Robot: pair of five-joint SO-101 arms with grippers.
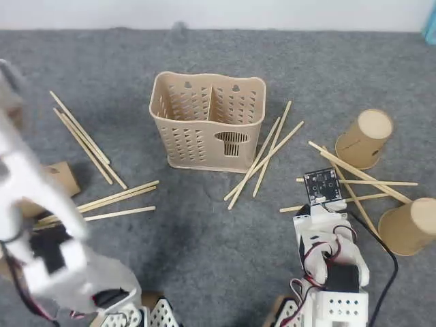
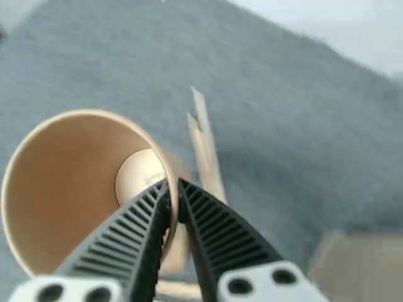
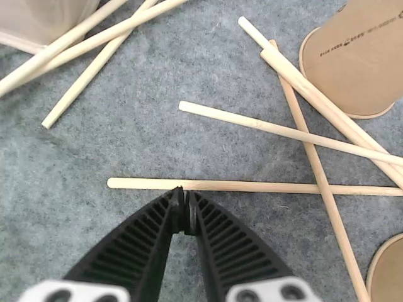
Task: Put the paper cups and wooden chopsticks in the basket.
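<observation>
Barely begun, by my read: basket (image 1: 208, 158) stands mid-table, far side, w/ nothing visible in either compartment, so no cup or stick is in yet. Left gripper (image 2: 171, 189) has its jaws almost closed, pinching the rim wall of a paper cup (image 2: 69, 189), one jaw inside the mouth and one outside. In the high view that cup is at the left edge, partly behind the left arm (image 1: 34, 197), well apart from the basket; it's off the carpet (image 1: 204, 231). Right gripper (image 3: 184, 211) has jaws closed w/ nothing between them, tip just beside a lone chopstick (image 3: 252, 186); contact unclear. Left to do: the held cup, at least one more on the carpet at the left, plus a cup (image 1: 364, 139) far right and another cup (image 1: 411, 226) at the right edge, both seemingly mouth-down. All sticks too: left chopsticks (image 1: 102, 197) spread left of the basket, middle chopsticks (image 1: 266, 153) just right of it, right chopsticks (image 1: 354, 178) crossed between the 2 right cups. Est. progress approx nil beyond one grasp.
</observation>
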